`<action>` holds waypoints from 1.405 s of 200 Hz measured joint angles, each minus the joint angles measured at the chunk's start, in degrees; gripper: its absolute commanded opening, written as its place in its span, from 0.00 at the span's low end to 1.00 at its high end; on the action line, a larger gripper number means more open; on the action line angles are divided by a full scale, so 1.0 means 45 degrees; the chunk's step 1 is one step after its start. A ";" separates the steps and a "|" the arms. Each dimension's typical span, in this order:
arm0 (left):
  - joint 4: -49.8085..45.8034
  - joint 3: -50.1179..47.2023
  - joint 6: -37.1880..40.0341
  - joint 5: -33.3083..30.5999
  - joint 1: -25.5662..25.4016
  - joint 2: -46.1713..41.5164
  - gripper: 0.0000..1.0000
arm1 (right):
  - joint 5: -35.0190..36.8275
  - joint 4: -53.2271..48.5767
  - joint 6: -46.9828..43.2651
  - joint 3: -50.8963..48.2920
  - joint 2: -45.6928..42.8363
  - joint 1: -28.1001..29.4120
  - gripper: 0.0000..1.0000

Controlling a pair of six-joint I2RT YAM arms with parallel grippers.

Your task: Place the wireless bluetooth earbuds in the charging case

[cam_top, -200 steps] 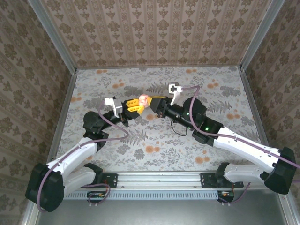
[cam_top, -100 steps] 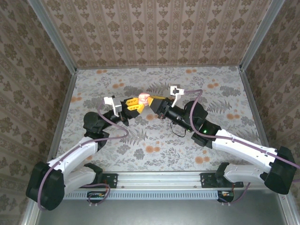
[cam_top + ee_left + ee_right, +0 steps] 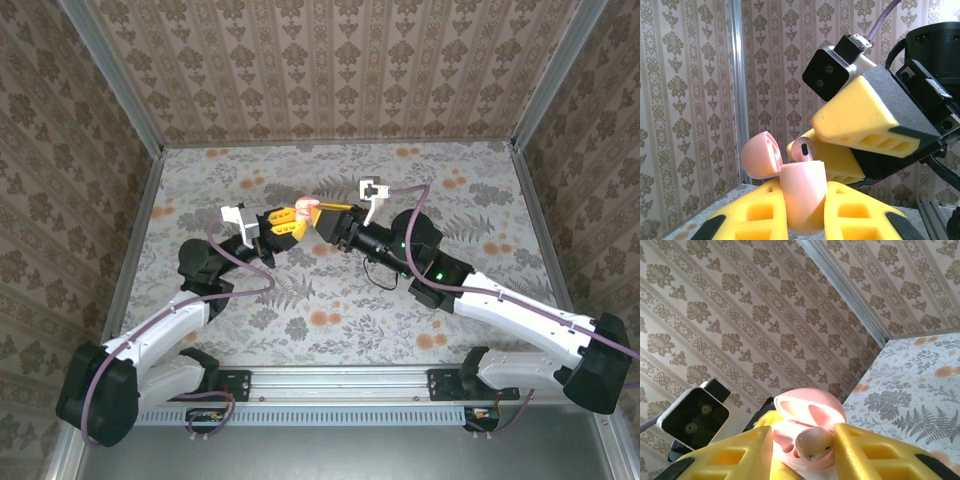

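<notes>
The pink charging case is held off the table with its lid hinged open, and my left gripper is shut on its body. One pink earbud stands in the case with its head sticking out of the top. My right gripper is open around that earbud: the left finger stands clear of it and the right finger is close beside it. In the top view both grippers meet over the middle of the table, left gripper and right gripper either side of the case.
The floral table lies below both arms, fenced by metal rails and patterned walls. The right arm's camera block hangs just above the case. A black cable loops under the right forearm.
The right gripper's jaws have widened around the earbud, which stays seated in the case. The left gripper and the case have held still.
</notes>
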 measured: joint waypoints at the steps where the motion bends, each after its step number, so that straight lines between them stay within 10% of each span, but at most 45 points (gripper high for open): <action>1: 0.0000 0.0000 0.0000 0.0000 0.0000 0.0000 0.00 | 0.0000 -0.0019 0.0005 0.0010 0.0000 0.0000 0.44; 93: 0.0092 0.0000 0.0782 -0.0126 -0.0010 0.0034 0.00 | -0.0146 -0.3614 0.0845 0.0622 -0.0903 -0.0913 0.57; 281: -0.3711 -0.0107 0.5819 -0.0670 -0.0262 -0.0636 0.00 | -0.1768 -0.9457 0.1865 0.5071 0.2006 -0.1054 0.33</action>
